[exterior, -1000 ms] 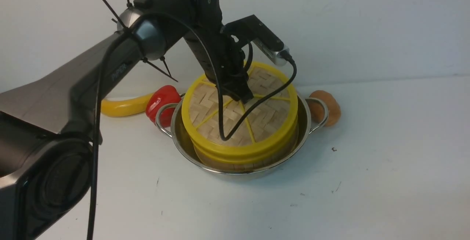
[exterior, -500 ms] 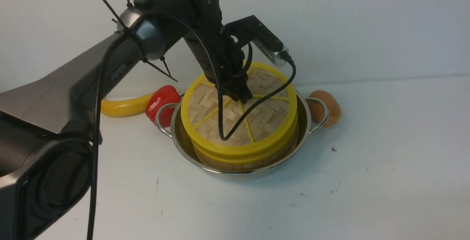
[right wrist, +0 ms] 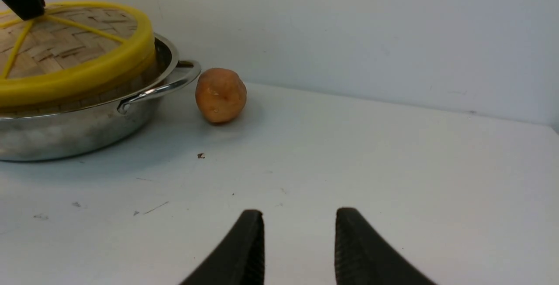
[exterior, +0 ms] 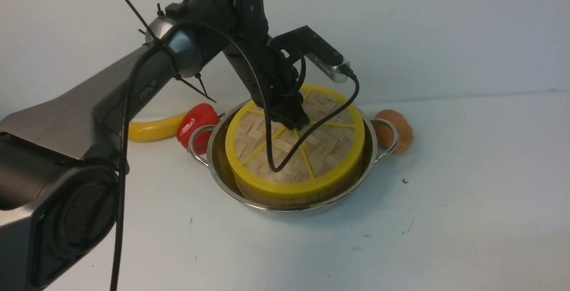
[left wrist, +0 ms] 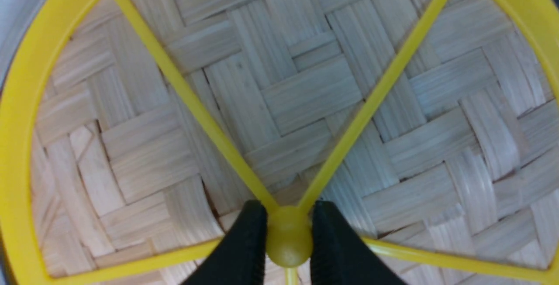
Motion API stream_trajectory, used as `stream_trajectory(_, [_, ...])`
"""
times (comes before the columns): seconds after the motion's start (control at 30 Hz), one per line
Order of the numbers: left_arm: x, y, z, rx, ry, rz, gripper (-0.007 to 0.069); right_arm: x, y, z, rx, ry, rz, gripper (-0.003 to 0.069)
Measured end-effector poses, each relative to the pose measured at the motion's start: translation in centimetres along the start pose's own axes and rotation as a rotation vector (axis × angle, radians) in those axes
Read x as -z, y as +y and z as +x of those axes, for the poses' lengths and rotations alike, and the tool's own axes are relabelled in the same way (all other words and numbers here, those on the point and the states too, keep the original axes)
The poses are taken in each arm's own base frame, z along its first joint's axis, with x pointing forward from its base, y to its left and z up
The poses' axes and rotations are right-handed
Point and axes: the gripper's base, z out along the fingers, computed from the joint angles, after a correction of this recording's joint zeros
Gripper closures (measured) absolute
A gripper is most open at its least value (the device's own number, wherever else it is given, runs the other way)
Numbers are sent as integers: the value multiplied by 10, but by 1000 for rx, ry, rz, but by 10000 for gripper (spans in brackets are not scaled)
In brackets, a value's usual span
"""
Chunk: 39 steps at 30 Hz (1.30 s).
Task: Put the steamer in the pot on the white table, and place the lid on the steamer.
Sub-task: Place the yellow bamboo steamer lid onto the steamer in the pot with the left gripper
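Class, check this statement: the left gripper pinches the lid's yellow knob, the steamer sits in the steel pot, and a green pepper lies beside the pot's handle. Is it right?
One detail is wrong: the pepper is red, not green, as the front view shows. The rest holds: the left gripper pinches the knob of the lid, and the steamer sits in the pot.

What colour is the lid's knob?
Yellow, the lid's knob matches its spokes; clearest in the left wrist view.

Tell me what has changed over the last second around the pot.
The lid has come down and levelled onto the steamer, carried by the left pincer, which stays shut on its knob. The pot, pepper, banana and right pincer stayed put.
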Motion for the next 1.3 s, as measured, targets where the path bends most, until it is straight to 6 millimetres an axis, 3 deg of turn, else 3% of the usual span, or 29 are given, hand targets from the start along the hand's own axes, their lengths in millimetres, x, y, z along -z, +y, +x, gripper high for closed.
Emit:
stream_trajectory(1.17, [-5, 6, 1, -18, -10, -24, 504, 0, 0, 0, 0, 0, 0, 410])
stream_trajectory(1.3, [-5, 6, 2, -21, -7, -27, 423, 0, 0, 0, 0, 0, 0, 410])
